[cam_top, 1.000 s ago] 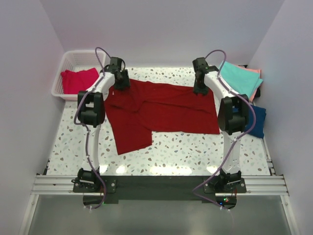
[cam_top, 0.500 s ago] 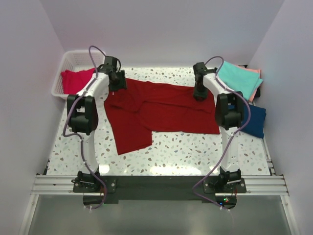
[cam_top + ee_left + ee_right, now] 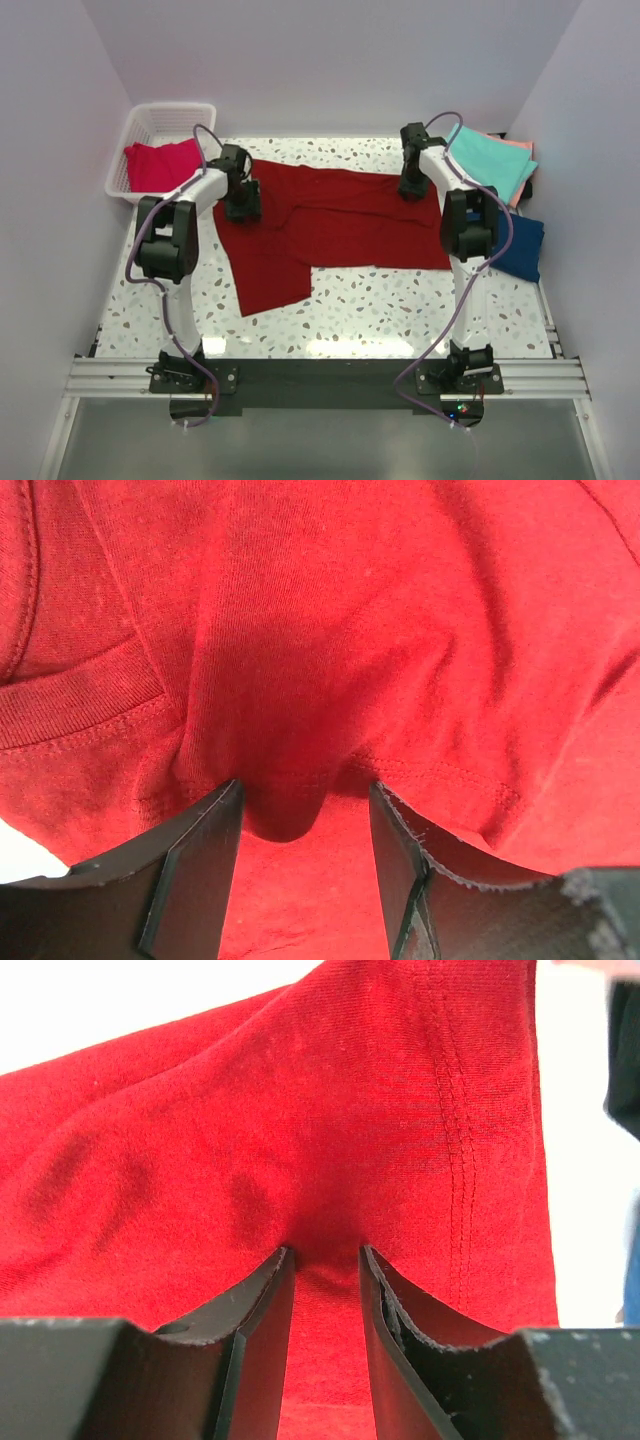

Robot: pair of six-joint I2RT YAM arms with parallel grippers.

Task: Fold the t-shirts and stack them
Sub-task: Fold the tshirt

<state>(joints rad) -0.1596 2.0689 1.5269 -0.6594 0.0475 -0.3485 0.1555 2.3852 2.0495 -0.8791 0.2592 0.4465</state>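
As the left claw (image 3: 305, 802) moves nearer over the red shirt (image 3: 345, 222), the right claw (image 3: 325, 1257) stays slightly open, likely starting a fold.

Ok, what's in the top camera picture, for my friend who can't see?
A big dark red t-shirt lies spread on a speckled table, the left gripper and right gripper part open on or just over it. A pinkish-red shirt sits in a white basket far left; a teal shirt and a navy shirt lie at the right.
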